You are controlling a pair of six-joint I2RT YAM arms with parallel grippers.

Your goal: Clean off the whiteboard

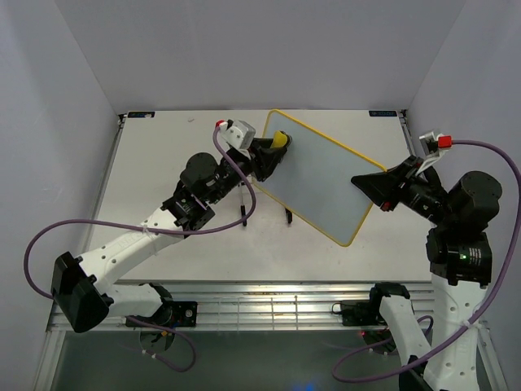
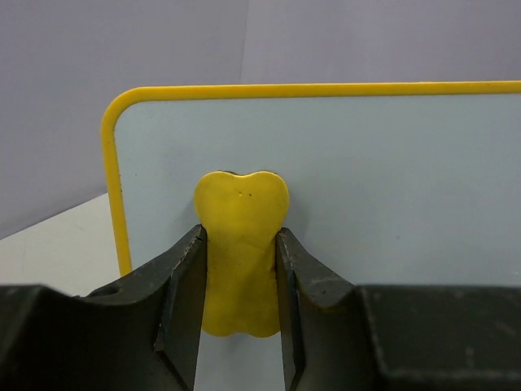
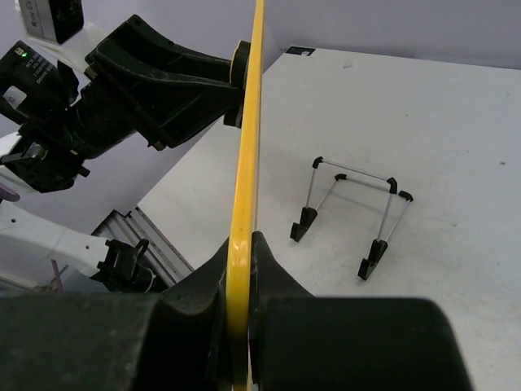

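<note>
Bright, even, diffuse light fills all three views. Overhead, the white desk (image 1: 163,163) carries only faint, soft shadows near centre, and the strip at six o'clock is dim. Both wrist views blur their own dark fingers (image 2: 183,285) at six o'clock.

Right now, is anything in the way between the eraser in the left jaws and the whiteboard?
Nothing visible. The yellow eraser, pinched in the left jaws, sits against the whiteboard near its corner; the wire stand rests on the table, apart from both.
</note>
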